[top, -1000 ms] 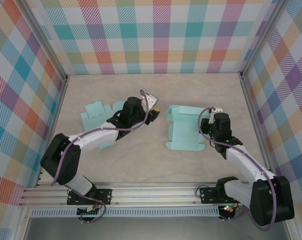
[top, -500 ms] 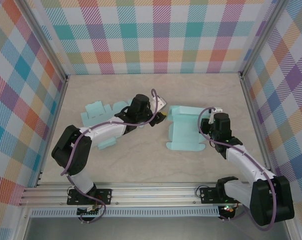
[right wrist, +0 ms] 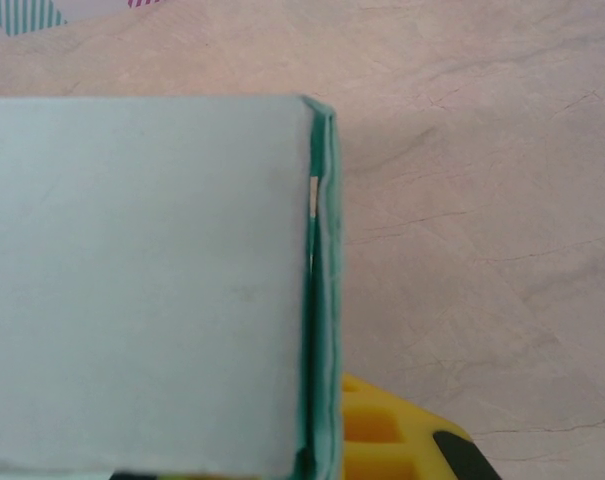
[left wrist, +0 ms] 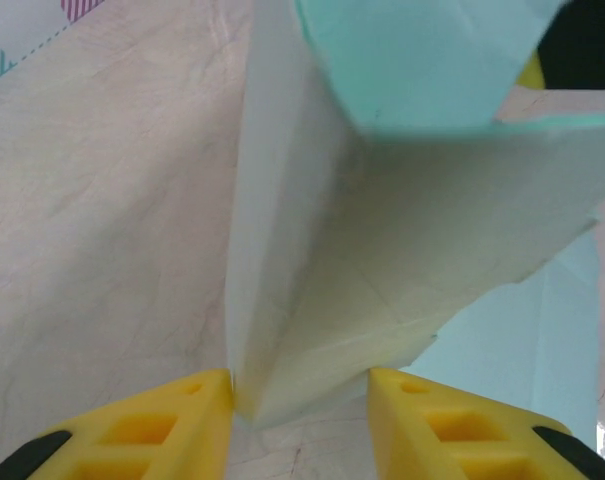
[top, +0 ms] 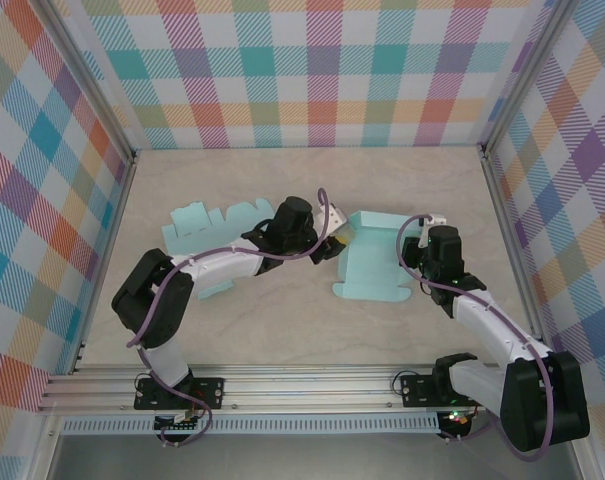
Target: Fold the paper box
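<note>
Two cutouts are counted: a flat blank (top: 194, 225) at nine o'clock, the paper box (top: 372, 272) at three, clamped by the right pincer (top: 412, 258) and straddled by the half-open left pincer (top: 332, 247).

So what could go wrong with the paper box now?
The left end effector has a raised flap of the paper box between its open jaws; closing on it crooked might crease or tear it. The right end effector pinches the opposite wall, so pulling apart could rip the thin paper or drag the box sideways.
</note>
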### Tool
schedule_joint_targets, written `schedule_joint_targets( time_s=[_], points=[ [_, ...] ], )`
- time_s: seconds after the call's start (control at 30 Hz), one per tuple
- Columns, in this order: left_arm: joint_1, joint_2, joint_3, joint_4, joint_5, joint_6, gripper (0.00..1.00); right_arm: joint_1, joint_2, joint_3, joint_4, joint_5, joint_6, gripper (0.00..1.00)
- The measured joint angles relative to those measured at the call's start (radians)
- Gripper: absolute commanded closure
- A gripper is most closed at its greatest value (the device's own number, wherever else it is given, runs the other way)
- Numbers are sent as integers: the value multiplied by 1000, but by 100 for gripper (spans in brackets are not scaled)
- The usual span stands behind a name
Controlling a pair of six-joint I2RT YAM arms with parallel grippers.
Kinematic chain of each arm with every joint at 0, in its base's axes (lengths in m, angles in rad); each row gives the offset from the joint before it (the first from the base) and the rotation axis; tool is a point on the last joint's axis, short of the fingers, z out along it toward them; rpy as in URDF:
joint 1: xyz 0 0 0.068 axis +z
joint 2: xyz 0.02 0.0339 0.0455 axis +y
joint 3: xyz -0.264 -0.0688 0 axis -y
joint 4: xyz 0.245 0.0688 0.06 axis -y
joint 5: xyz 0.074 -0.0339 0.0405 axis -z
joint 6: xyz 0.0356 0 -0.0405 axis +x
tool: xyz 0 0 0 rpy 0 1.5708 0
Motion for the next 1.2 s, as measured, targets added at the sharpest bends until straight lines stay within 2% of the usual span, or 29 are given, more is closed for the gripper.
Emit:
schedule_joint_targets(
  time_s=[0.57,0.73,1.07,1.2],
  points=[
    [-35,31,48,133,-71,27,62,0,0,0,0,0,0,100],
    [-68,45,53,168,-145,57,67,0,0,0,0,0,0,100],
    [-120,89,68,252,-348,140,71,0,0,0,0,3,1,100],
    [-137,107,73,310,-430,179,81,0,0,0,3,3,1,100]
  ],
)
